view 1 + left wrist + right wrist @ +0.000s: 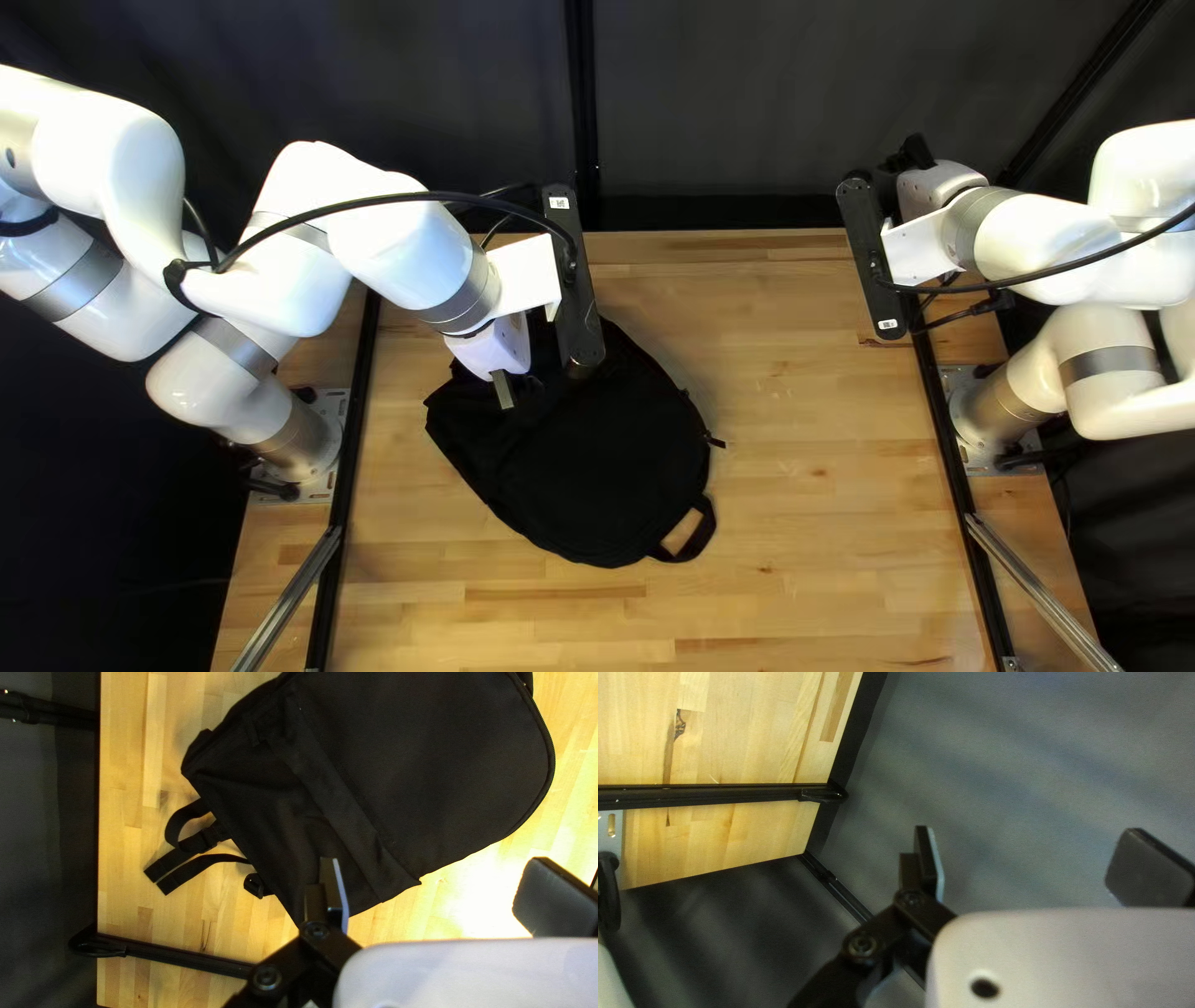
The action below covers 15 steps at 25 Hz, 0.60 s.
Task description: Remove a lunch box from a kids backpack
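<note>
Black backpack (598, 461) lying on the worktop (797, 498), left of centre in the top left view. Carry loop (707, 538) points toward the near right, small zip pull (716, 441) sticks out on its right side. Left wrist view: webbing straps (205, 862) trail off the bag's end onto the worktop. Left gripper (518, 382) is over the far left part of the bag, jaws wide apart, holding nothing. Right gripper (906, 159) is well apart from the bag, by the dark curtain (747, 112), jaws also wide, nothing held.
</note>
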Each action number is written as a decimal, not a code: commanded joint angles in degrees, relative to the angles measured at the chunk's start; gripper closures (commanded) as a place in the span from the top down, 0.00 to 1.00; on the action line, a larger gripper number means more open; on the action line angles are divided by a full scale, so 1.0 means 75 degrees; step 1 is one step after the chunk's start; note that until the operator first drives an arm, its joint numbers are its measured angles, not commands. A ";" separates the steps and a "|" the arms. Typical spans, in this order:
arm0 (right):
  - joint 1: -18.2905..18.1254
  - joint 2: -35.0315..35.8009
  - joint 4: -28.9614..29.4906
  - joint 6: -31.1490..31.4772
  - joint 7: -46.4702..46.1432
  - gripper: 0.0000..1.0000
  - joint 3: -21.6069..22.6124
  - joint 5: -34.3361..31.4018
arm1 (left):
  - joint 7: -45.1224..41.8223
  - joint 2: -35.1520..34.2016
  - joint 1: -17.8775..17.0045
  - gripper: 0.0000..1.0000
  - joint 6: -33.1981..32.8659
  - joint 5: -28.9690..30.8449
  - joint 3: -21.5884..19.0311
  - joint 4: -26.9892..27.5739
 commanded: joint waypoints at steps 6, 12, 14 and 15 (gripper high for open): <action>0.0000 0.0000 0.0000 0.0000 0.0000 1.00 0.0000 0.0000 | 0.0000 0.0000 0.0000 1.00 0.0000 0.0000 0.0000 0.0000; 0.0000 0.0000 0.0000 0.0000 0.0000 1.00 0.0000 0.0000 | -0.0474 -0.0362 0.0454 1.00 -0.1094 0.0118 0.0466 -0.1095; 0.0000 0.0000 0.0000 0.0000 0.0000 1.00 0.0000 0.0000 | -0.0802 -0.0537 0.0623 1.00 -0.1642 0.0175 0.0517 -0.1645; 0.0000 0.0000 0.0000 0.0000 0.0000 1.00 0.0000 0.0000 | -0.1076 -0.0604 0.0732 1.00 -0.2063 0.0186 0.0541 -0.2024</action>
